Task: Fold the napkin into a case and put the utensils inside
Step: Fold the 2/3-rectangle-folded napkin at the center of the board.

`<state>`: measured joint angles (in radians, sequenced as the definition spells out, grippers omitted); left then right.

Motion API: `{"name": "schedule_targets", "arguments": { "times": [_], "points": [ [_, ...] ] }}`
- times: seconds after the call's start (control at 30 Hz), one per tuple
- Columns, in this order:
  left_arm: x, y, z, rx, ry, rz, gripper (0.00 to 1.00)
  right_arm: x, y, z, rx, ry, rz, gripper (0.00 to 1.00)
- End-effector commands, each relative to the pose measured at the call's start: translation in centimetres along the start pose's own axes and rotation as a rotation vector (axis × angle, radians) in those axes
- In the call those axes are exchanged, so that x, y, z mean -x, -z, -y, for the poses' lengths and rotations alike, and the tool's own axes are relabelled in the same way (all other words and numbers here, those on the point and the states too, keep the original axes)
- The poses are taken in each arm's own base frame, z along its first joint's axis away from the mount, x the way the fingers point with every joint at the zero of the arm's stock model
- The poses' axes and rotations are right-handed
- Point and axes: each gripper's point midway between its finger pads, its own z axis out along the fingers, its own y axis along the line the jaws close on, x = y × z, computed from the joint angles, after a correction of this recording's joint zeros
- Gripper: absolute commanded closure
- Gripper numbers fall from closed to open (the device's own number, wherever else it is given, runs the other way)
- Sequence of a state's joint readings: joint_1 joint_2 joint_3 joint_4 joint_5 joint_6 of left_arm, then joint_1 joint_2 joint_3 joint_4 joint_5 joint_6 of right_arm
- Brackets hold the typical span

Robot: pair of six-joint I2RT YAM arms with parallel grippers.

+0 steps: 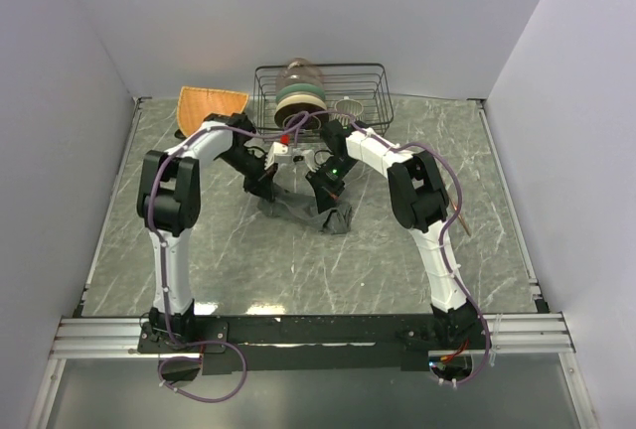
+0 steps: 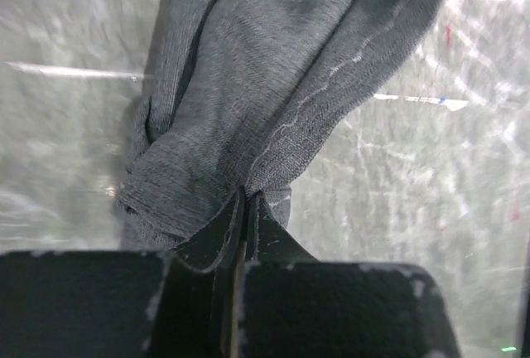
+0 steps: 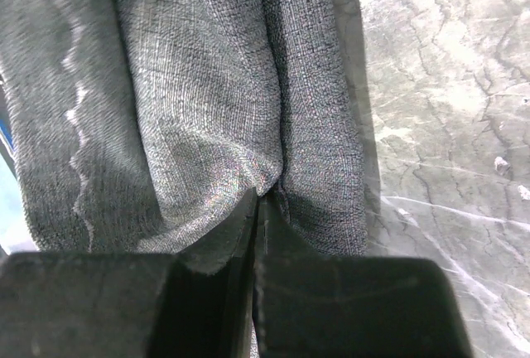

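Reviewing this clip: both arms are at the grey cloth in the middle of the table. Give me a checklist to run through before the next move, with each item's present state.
1. Left gripper shut on the dark grey cloth napkin: ok.
2. Right gripper shut on the same napkin: ok.
3. Napkin spread flat for folding: not ok; it is bunched up between the two grippers.
4. Napkin apart from the black wire rack: ok.
5. Copper utensils located: cannot tell; only a slim brownish piece shows beside the right arm.
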<state>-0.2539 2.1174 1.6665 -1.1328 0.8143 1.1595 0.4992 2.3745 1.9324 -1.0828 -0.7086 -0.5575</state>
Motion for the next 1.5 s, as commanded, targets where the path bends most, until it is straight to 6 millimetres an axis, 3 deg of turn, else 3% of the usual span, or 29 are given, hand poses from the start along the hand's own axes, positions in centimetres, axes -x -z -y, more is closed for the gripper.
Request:
{"name": "schedule_targets", "arguments": {
  "times": [0.0,0.1,0.2,0.3,0.4,0.53,0.63,0.7,0.77,0.97,1.03,1.27,1.37,1.47],
  "points": [
    [1.7,-0.4,-0.1,-0.057,0.154,0.092,0.96,-0.6,0.2,1.3,-0.032,0.017,-0.033,1.00],
    [1.8,-1.0,-1.5,-0.057,0.263,0.124,0.96,-0.4,0.3,1.3,-0.033,0.025,-0.029,0.99],
    [1.6,-1.4,-2.1,-0.081,0.358,0.136,0.95,0.2,0.8,1.2,-0.051,0.043,-0.008,0.88],
    [0.8,-1.9,-2.4,-0.119,0.450,0.136,0.95,1.5,2.6,0.8,-0.082,0.062,0.044,0.75],
    [0.0,-2.0,-2.6,-0.146,0.523,0.137,0.95,2.9,5.2,0.3,-0.126,0.082,0.123,0.56],
    [-0.5,-2.5,-3.0,-0.171,0.609,0.145,0.95,4.8,8.8,-0.8,-0.197,0.153,0.241,0.38],
    [-0.4,-2.6,-3.1,-0.186,0.638,0.154,0.95,6.5,10.2,-1.4,-0.233,0.197,0.308,0.26],
    [-0.6,-2.8,-3.3,-0.182,0.656,0.154,0.94,8.0,10.4,-2.4,-0.237,0.239,0.335,0.13],
    [-0.6,-2.9,-3.4,-0.185,0.667,0.156,0.93,9.0,10.1,-2.8,-0.255,0.275,0.339,0.11],
    [-0.7,-3.1,-3.6,-0.202,0.718,0.163,0.92,11.0,6.4,-3.9,-0.279,0.402,0.345,0.12],
    [-0.9,-3.1,-3.7,-0.205,0.730,0.166,0.91,10.8,4.8,-4.1,-0.278,0.429,0.326,0.14],
    [-0.9,-3.0,-4.1,-0.206,0.758,0.177,0.90,10.9,2.2,-2.9,-0.293,0.455,0.318,0.16],
    [-0.8,-2.8,-4.0,-0.212,0.764,0.187,0.88,10.7,1.4,-1.7,-0.312,0.444,0.309,0.23],
    [-0.6,-2.7,-4.0,-0.206,0.765,0.195,0.86,10.2,0.7,-0.5,-0.326,0.415,0.281,0.41]
  ]
}}
